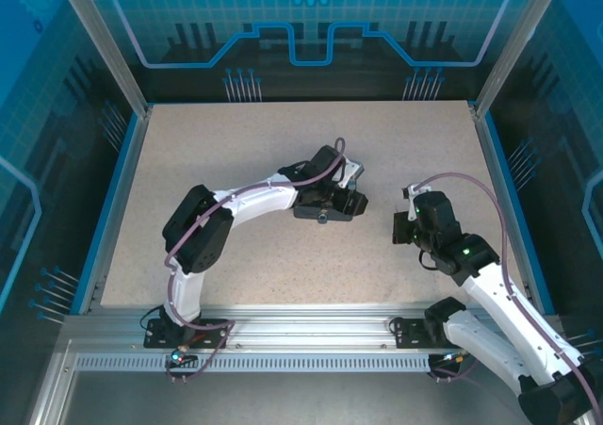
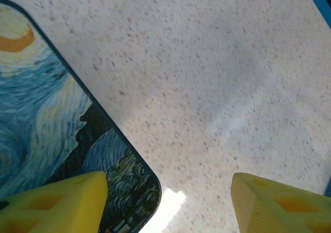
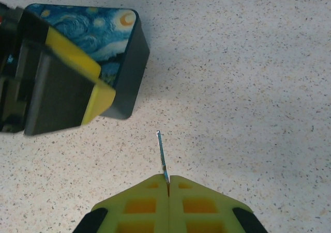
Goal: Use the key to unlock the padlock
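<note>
The right pincer (image 3: pixel 168 184) is clamped on the key (image 3: pixel 162 153), blade poking forward toward the painted tin (image 3: pixel 88 31) at the middle of the surface (image 3: pixel 248 88), seemingly ready for insertion. The left pincer (image 2: pixel 168 186) is moving, part open, above the tin's corner.

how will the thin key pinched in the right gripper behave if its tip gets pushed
The key looks like thin metal, so it is probably stiff and very light. Only its end is pinched in the shut right gripper, most of it sticking out, so a sideways push could well twist or slip it in the grip.
</note>
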`<state>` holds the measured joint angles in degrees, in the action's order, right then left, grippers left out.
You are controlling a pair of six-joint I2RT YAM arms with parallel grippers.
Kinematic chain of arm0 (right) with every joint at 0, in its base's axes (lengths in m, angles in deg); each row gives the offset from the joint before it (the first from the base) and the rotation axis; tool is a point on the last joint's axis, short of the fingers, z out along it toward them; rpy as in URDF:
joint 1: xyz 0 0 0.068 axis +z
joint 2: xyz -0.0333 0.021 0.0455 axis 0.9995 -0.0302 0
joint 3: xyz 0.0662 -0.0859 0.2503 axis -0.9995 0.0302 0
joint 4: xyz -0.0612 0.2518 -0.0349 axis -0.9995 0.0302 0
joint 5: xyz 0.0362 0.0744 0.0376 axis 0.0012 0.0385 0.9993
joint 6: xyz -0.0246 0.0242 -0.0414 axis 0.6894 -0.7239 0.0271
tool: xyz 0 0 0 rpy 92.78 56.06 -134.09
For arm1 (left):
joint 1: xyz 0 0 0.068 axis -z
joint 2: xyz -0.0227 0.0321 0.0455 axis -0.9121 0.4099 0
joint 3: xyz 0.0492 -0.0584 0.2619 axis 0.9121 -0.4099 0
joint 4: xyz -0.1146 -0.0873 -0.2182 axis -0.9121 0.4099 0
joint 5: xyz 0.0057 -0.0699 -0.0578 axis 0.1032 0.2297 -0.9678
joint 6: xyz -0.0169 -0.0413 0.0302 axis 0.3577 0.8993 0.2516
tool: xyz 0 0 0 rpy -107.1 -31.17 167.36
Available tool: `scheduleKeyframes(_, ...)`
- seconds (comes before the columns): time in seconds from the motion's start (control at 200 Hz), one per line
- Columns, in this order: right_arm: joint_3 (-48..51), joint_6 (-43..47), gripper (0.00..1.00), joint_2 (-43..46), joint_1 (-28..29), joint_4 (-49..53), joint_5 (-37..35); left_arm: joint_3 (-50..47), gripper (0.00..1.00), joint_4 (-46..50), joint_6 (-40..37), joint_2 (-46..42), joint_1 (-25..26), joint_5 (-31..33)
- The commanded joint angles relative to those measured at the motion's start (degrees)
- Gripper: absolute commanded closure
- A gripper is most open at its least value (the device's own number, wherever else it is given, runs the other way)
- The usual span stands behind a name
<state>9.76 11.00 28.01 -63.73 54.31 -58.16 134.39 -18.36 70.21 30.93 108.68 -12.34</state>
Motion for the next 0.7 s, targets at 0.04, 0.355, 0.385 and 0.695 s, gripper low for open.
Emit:
scheduleKeyframes(0.04, 1.6, -0.5, 1.0, -1.1, -1.1, -3.0, 3.4, -5.5, 0.34, 1.5, 1.9, -3.2, 1.5, -0.5)
scheduleKeyframes(0.355, 5.7, -5.2, 0.99, -5.0, -1.0, -16.9, 16.9, -10.4, 0.33, -2.9, 3.6, -15.5, 1.3, -2.0)
scheduleKeyframes(0.385, 5.9, -5.7, 0.99, -5.7, -1.0, -18.6, 18.3, -11.5, 0.33, -3.2, 3.3, -17.3, 1.2, -1.3)
scheduleKeyframes(0.695, 7.4, -16.6, 0.99, -22.4, -1.9, -49.6, 37.6, -33.8, 0.31, -14.2, 8.1, -32.0, -4.1, 1.2)
